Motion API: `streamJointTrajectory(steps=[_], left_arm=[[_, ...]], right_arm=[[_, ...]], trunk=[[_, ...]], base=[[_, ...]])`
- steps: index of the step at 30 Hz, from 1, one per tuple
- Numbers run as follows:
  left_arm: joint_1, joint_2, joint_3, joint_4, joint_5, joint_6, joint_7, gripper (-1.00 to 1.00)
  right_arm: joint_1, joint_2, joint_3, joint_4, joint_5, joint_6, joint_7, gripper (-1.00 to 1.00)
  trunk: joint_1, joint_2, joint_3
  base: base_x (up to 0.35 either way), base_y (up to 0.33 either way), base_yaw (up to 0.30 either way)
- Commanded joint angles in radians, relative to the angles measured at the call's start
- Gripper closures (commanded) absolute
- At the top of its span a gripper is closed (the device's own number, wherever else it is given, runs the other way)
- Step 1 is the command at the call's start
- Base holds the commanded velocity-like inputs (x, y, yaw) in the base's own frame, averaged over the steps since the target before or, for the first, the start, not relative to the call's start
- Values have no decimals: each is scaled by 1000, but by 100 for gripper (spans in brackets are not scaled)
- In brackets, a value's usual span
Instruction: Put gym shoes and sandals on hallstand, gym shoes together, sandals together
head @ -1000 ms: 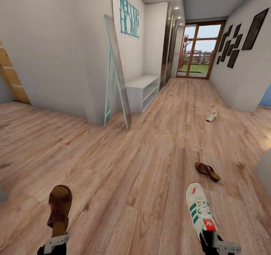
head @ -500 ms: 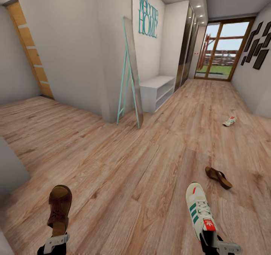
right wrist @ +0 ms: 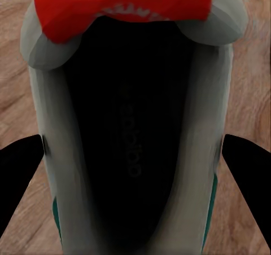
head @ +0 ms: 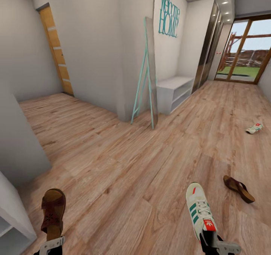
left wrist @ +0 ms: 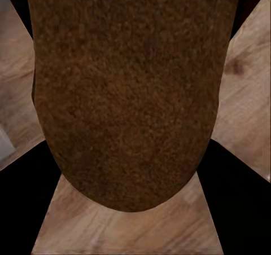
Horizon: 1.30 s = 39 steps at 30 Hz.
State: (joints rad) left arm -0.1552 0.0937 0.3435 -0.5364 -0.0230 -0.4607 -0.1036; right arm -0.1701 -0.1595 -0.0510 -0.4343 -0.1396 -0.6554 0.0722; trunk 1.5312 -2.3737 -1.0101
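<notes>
A: How far along are we?

B: Partway. The left gripper is clamped on one sandal; the right gripper is closed on one gym shoe at its heel.

A: And the rest?

B: On the corridor floor, right of the leaning mirror, lie the second sandal and, farther off, the second gym shoe. Nothing appears racked yet.

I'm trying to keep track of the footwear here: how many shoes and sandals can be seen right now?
4. One sandal in the left pincer, one gym shoe in the right pincer, a second sandal and a second gym shoe on the floor.
</notes>
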Motion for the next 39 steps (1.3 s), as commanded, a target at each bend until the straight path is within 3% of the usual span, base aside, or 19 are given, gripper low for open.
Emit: streamJointTrajectory(steps=[1, 16, 30, 39], left_arm=[[-1, -1, 13, 7, -1, -3, -8, 100], [-1, -2, 15, 27, -7, -4, -8, 100], [-1, -2, 12, 27, -10, -4, -8, 100], [-1, -2, 13, 27, -9, -4, -8, 100]], right_arm=[[-1, 0, -1, 0, -9, -3, 8, 100], [-1, 0, 0, 2, -9, -3, 9, 100], [-1, 3, 0, 2, -9, -3, 9, 100], [-1, 3, 0, 2, -9, -3, 9, 100]], trunk=[[0, 0, -1], [0, 0, -1], [0, 0, -1], [0, 0, -1]], base=[[0, 0, 276], [-12, 0, 276], [-255, -107, 277], [-55, -37, 277]])
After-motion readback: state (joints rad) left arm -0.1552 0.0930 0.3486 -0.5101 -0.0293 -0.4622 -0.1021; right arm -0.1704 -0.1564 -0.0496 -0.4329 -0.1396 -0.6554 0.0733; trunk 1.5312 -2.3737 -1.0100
